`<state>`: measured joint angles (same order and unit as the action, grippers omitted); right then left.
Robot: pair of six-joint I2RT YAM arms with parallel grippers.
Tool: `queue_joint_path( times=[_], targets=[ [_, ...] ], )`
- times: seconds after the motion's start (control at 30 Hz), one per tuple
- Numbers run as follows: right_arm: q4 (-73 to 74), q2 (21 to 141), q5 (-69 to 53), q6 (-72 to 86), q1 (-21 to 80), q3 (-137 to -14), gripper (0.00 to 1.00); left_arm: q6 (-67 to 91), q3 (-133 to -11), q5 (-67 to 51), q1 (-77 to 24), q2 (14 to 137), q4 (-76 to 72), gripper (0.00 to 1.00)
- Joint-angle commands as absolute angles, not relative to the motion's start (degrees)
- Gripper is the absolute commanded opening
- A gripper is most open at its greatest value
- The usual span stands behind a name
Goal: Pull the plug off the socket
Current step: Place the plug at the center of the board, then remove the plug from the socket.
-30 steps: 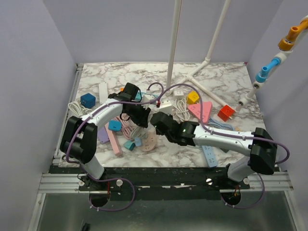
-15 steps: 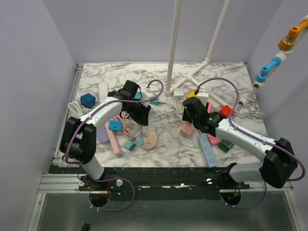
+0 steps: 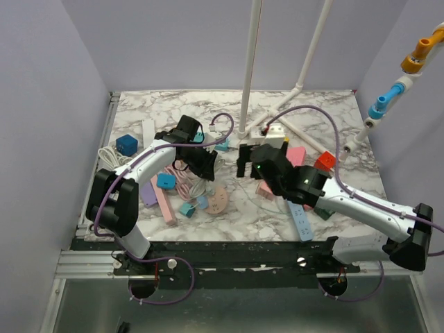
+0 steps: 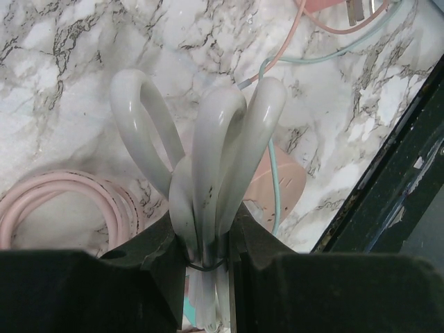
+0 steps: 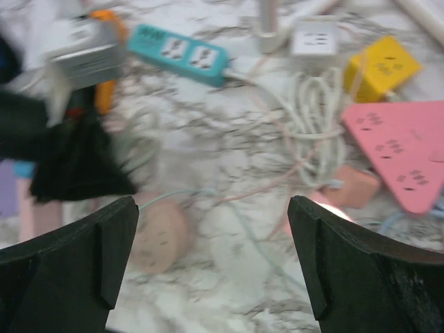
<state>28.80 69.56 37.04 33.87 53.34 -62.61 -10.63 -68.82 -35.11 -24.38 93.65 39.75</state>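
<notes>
1. The left gripper [image 4: 205,243] pinched a bundle of white cord [image 4: 208,152] narrowly, probably to anchor it against a pull.
2. The right gripper [image 5: 211,232] hung wide and empty over the counter [image 5: 208,149].
3. What looked like the pink plug [image 5: 350,186] lay loose near one finger, apart from the round socket [image 5: 156,239].
4. Blur hid its prongs.

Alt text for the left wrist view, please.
The left gripper is shut on a tied white cable bundle, its three loops fanning up over the marble table. A pink cable coil lies lower left; a pink socket peeks out behind the loops.
</notes>
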Motion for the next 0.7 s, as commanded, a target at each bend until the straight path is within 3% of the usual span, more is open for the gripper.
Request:
queue_joint_path(
  times=[0.0,0.23,0.67],
  targets=[
    [33.5,77.1,43.1,33.7,66.8,-69.5,0.99,-7.8,-70.8,-38.2,-23.8,92.5,38.5,0.0],
    [27.0,89.7,37.2,34.1,76.3,-72.1,1.0,-7.4,-72.5,-38.1,-22.4,94.4,39.5,0.0],
    [20.3,102.7,35.1,29.5,77.6,-75.3,0.95,-5.4,-72.6,-34.2,-22.3,95.1,38.9,0.0]
  ],
)
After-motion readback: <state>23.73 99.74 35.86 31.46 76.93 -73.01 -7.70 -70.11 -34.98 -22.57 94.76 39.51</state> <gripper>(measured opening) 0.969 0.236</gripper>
